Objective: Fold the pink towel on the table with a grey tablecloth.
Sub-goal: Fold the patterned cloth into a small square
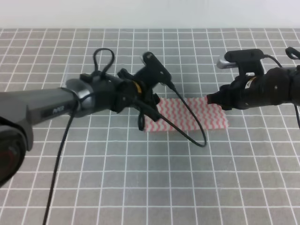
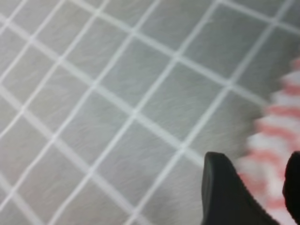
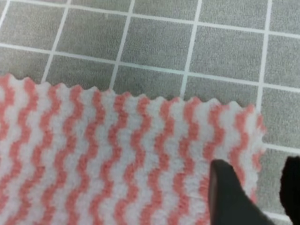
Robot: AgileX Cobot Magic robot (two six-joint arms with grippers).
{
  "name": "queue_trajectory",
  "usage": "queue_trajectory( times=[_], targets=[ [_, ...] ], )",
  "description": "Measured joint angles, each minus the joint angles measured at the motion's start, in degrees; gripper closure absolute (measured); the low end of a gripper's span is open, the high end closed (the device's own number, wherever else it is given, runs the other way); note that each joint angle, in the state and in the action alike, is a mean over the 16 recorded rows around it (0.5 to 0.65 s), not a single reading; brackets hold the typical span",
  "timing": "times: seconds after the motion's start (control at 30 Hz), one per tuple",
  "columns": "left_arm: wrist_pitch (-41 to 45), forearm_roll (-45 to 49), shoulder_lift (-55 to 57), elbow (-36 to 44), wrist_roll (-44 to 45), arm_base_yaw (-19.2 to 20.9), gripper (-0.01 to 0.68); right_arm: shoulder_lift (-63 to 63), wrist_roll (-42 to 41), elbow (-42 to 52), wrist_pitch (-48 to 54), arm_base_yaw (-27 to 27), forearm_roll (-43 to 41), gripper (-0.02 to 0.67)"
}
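The pink towel [image 1: 190, 116] lies flat on the table with a grey tablecloth [image 1: 140, 178], as a wide strip of red-and-white zigzag stripes. My left gripper [image 1: 153, 100] hovers low over the towel's left end. In the left wrist view its two dark fingers [image 2: 225, 197] stand apart, open, with the blurred towel edge [image 2: 272, 145] showing between them. My right gripper [image 1: 210, 99] is at the towel's far right corner. Its fingers [image 3: 229, 197] are also apart, open, straddling the towel [image 3: 117, 159] near its pinked right edge.
A black cable [image 1: 192, 126] from the left arm loops across the towel's middle. The gridded tablecloth [image 2: 117, 93] extends on all sides, to a pale wall [image 1: 150, 14] at the back.
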Motion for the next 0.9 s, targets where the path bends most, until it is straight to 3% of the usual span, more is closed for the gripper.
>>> queue_trajectory(
  times=[0.17, 0.37, 0.67, 0.9],
  targets=[
    [-1.22, 0.00, -0.21, 0.01, -0.88, 1.78, 0.397, 0.02, 0.00, 0.00, 0.19, 0.01, -0.01, 0.403],
    [-0.92, -0.01, -1.38, 0.02, -2.62, 3.33, 0.413, 0.07, 0.00, -0.02, 2.02, 0.02, 0.00, 0.408],
    [4.91, -2.09, -4.70, 0.01, -7.97, 1.99, 0.552, -0.05, 0.00, 0.00, 5.57, 0.00, -0.04, 0.441],
    [9.51, -5.34, -5.30, -0.01, -9.82, 0.04, 0.655, -0.13, 0.02, -0.04, 7.10, -0.02, 0.00, 0.403]
  ],
)
